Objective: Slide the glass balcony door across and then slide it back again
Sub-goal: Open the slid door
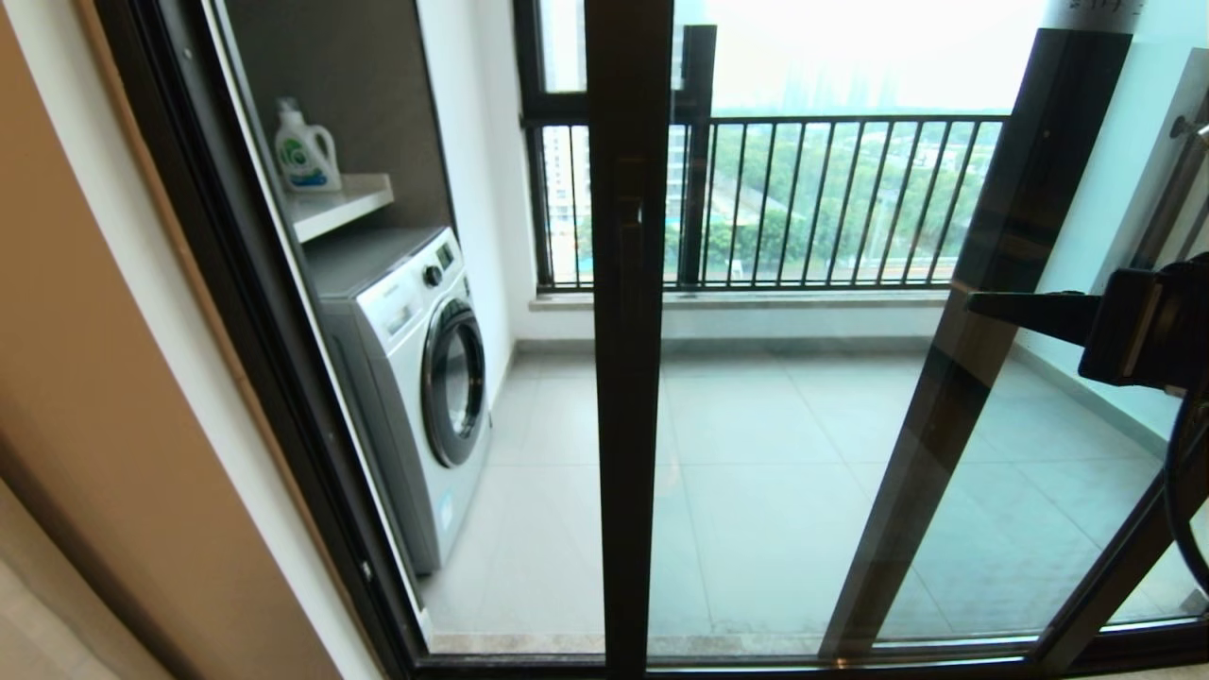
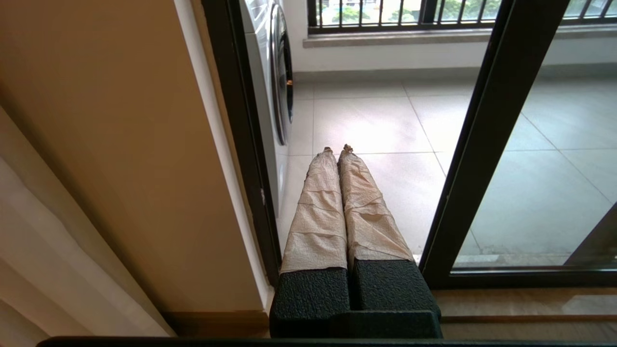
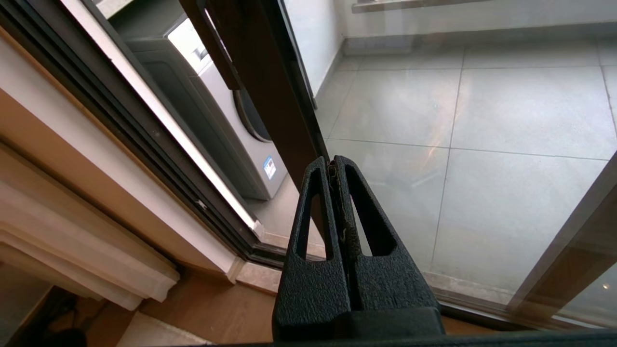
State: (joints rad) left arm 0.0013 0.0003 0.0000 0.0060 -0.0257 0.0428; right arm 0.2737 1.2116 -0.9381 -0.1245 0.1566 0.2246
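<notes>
Count: one glass balcony door (image 1: 628,378), one washing machine (image 1: 416,378), one detergent bottle (image 1: 305,151) on one shelf (image 1: 340,203). One railing (image 1: 831,198) outside. Two grippers: left gripper (image 2: 337,150), right gripper (image 3: 332,161).

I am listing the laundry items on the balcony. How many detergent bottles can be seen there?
1. The detergent bottle stands on the white shelf above the washing machine, on the robot's left. More may be hidden outside the camera's view.

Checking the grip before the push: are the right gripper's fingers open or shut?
Shut: the right gripper shows both fingers pressed together, holding nothing.
</notes>
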